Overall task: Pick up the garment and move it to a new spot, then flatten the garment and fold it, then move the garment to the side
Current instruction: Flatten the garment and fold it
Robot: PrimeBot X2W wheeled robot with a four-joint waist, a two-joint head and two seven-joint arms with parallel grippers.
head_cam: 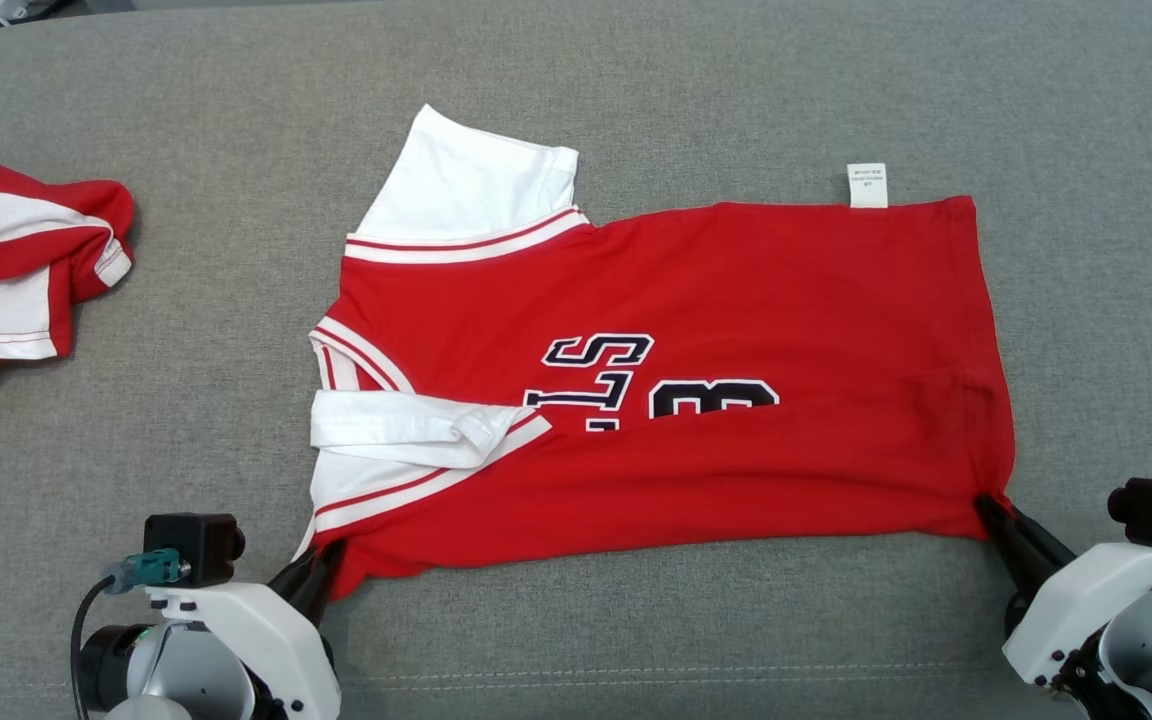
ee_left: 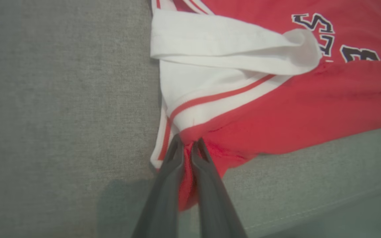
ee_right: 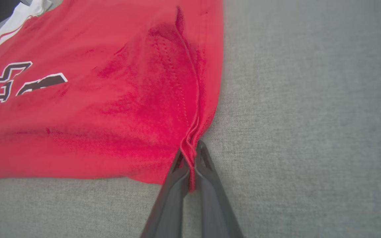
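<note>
The garment (head_cam: 696,300) is a red jersey with white sleeves and dark lettering, lying folded lengthwise on the grey couch cushion (head_cam: 636,100). My left gripper (head_cam: 321,560) is shut on its near left corner by the shoulder; the left wrist view shows red cloth pinched between the fingers (ee_left: 164,185) of that gripper (ee_left: 188,145). My right gripper (head_cam: 986,508) is shut on the near right hem corner, and in the right wrist view the bunched garment (ee_right: 94,99) hem is clamped at the gripper (ee_right: 190,153). One white sleeve (head_cam: 406,425) lies folded across the chest.
A second red and white garment (head_cam: 16,270) lies crumpled at the far left of the cushion. A white label (head_cam: 867,185) sticks out at the jersey's far edge. The cushion's front seam (head_cam: 636,680) runs just below my grippers.
</note>
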